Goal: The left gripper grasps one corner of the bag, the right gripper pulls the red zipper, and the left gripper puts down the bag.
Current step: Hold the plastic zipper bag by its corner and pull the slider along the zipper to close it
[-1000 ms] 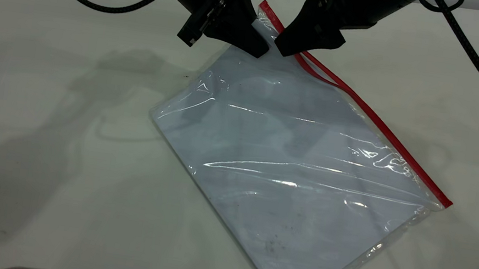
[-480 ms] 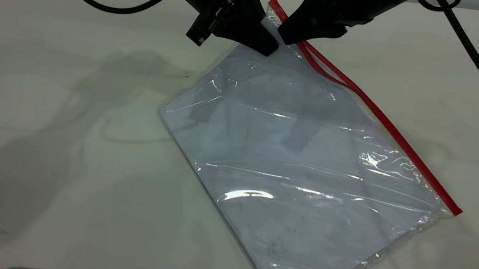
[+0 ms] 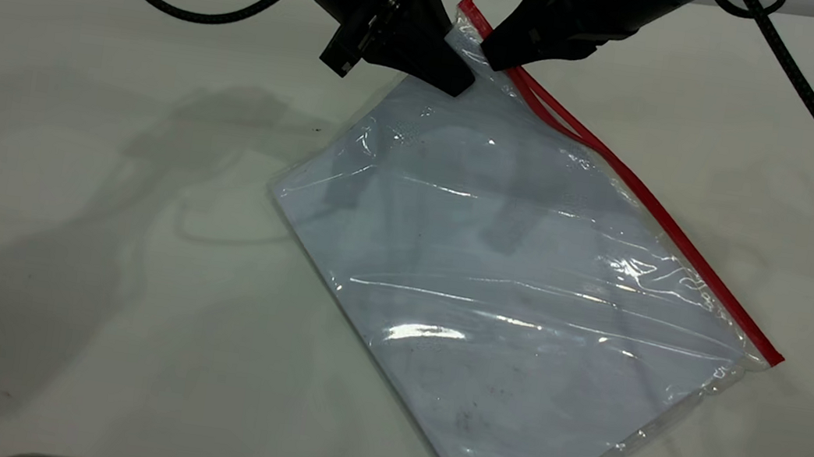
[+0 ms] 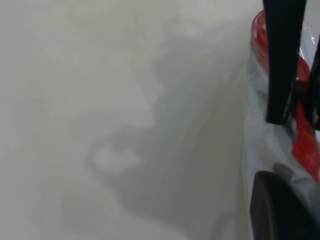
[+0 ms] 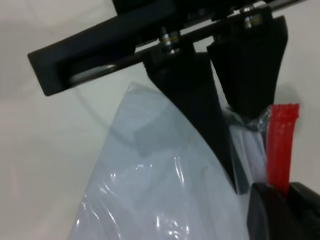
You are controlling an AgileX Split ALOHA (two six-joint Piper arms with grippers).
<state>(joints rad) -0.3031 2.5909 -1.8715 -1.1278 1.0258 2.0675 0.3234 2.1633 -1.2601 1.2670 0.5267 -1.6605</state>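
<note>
Exterior view: left gripper [image 3: 457, 78] is clamped on the corner of the bag [image 3: 458, 31], lifted at 12 o'clock w/ the bag [image 3: 509, 289] hanging down toward 5 o'clock onto the table [image 3: 61, 230]. Right gripper [image 3: 494, 57] is closed on the red zipper [image 3: 660, 215] just beside that corner; the slider itself is hidden, so I can't tell if it's pinched. You'd do best to pull straight along the strip toward 4 o'clock, steady, w/ left holding firm as the anchor. Strip looks parted just past the jaws, so watch for slip there.
</note>
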